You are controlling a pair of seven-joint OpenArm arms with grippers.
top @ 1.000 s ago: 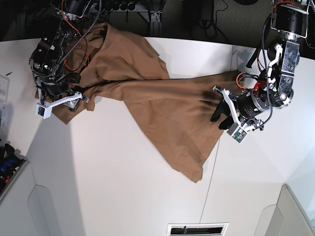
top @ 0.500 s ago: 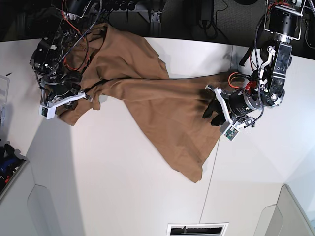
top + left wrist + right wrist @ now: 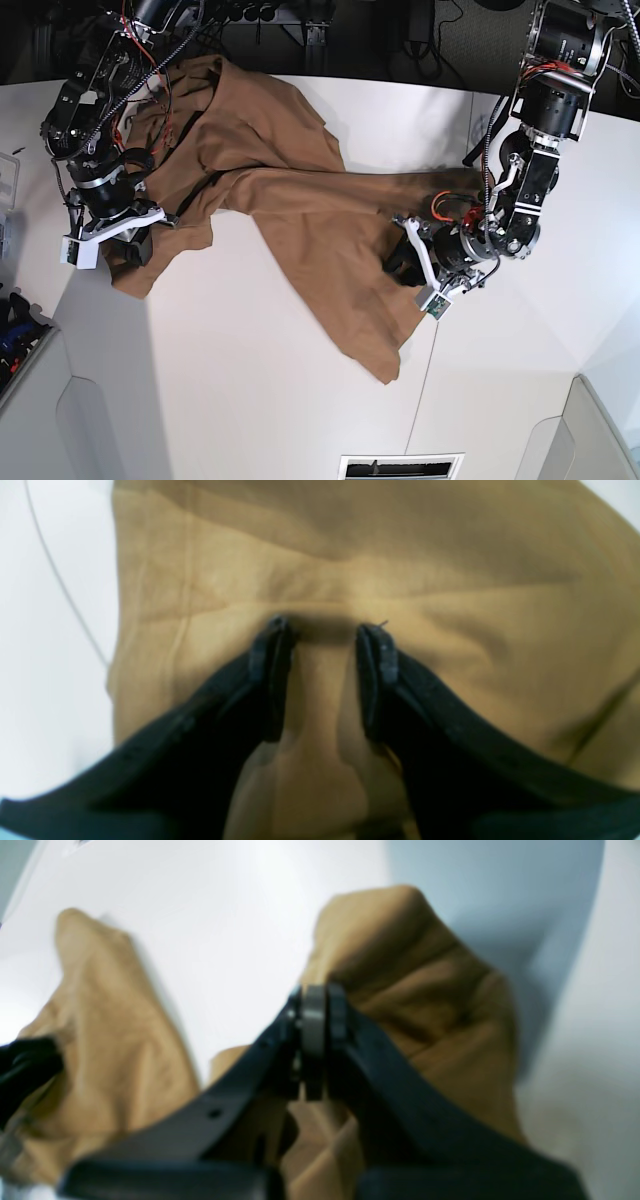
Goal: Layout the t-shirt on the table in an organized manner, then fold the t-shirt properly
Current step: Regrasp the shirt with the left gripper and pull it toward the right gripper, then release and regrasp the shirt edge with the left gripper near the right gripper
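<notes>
- The right gripper [image 3: 135,245], left of the t-shirt [image 3: 300,200], hangs from a bent arm over the shirt's left corner; its jaws are pressed together, pinching a fold of cloth.
- The left gripper [image 3: 402,262] leans low on the shirt's right side, jaws spread with fabric bunched between them.
- Since a second ago both grippers have moved nearer the bench's front, dragging cloth.
- The shirt lies rumpled across the bench [image 3: 250,400], with bare bench in front.

The t-shirt [image 3: 300,210] in the middle of the base frame is one plain tan-brown, unpatterned, shading darker in its folds; the table [image 3: 250,400] under it is matte white, crossed at lower right by a thin dark seam; my left gripper [image 3: 320,630] and right gripper [image 3: 315,1005] have black fingers.
</notes>
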